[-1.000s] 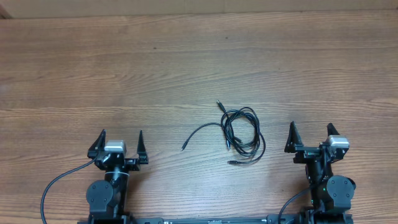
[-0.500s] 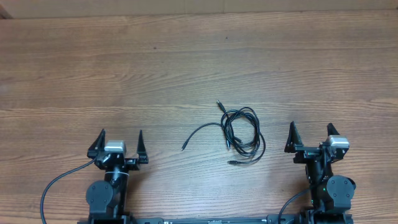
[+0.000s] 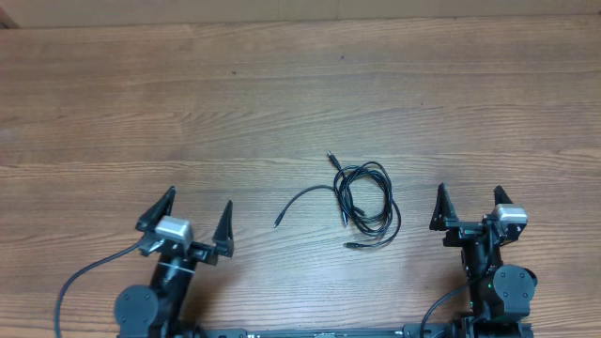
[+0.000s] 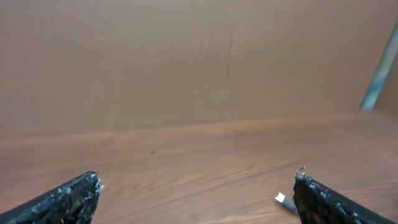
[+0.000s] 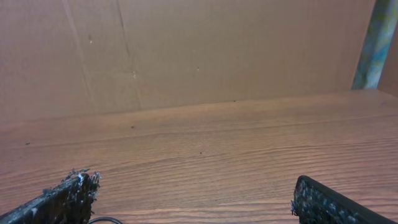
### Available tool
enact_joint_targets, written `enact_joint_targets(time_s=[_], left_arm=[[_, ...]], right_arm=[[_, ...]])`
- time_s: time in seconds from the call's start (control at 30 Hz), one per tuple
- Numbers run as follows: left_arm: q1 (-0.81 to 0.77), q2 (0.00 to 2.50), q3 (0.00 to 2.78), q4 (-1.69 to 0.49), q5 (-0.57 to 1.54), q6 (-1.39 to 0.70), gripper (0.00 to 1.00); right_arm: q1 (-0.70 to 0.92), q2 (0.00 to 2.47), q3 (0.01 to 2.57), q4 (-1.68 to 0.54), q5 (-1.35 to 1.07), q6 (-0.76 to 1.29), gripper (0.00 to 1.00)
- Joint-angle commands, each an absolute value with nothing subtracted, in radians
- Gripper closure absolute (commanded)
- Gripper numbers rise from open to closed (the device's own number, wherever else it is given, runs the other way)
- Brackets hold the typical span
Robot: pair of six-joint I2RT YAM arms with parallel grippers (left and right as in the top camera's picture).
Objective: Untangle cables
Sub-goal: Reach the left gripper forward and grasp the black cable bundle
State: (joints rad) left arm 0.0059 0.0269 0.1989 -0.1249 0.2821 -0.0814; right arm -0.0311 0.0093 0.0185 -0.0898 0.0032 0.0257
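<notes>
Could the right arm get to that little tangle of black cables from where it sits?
Probably yes: the right gripper stands open, and only bare table lies between it and the cables.

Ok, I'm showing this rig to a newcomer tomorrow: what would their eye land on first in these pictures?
The cables: a small black tangle right of centre on the wooden table, one strand trailing left. Then the left end effector and right end effector at the near edge, both open and clear of the tangle.

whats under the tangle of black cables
Only the brown wood-grain table shows under the thin black looped cables. Where loops cross, which strand lies underneath is too fine to tell.
</notes>
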Motion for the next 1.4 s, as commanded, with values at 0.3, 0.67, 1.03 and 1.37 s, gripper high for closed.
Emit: enact_joint_targets(time_s=[0.3,0.67,1.03,1.37], left_arm=[[-0.001,0.546,0.725,-0.411,0.635,-0.21,0.0],[-0.001,0.885,1.008,-0.669,0.923,-0.34,0.0],[-0.14,0.973,1.009,-0.63,0.531,-0.521,0.16],[-0.638,1.152,1.009,-0.537,-0.122,-0.415,0.31]], right_arm=[[-0.032,0.003,0.007,-0.084,-0.001,0.025,0.0],[-0.032,0.003,0.008,-0.084,-0.001,0.025,0.0],[-0.032,0.003,0.008,-0.084,-0.001,0.025,0.0],[-0.032,0.003,0.008,-0.084,-0.001,0.025,0.0]])
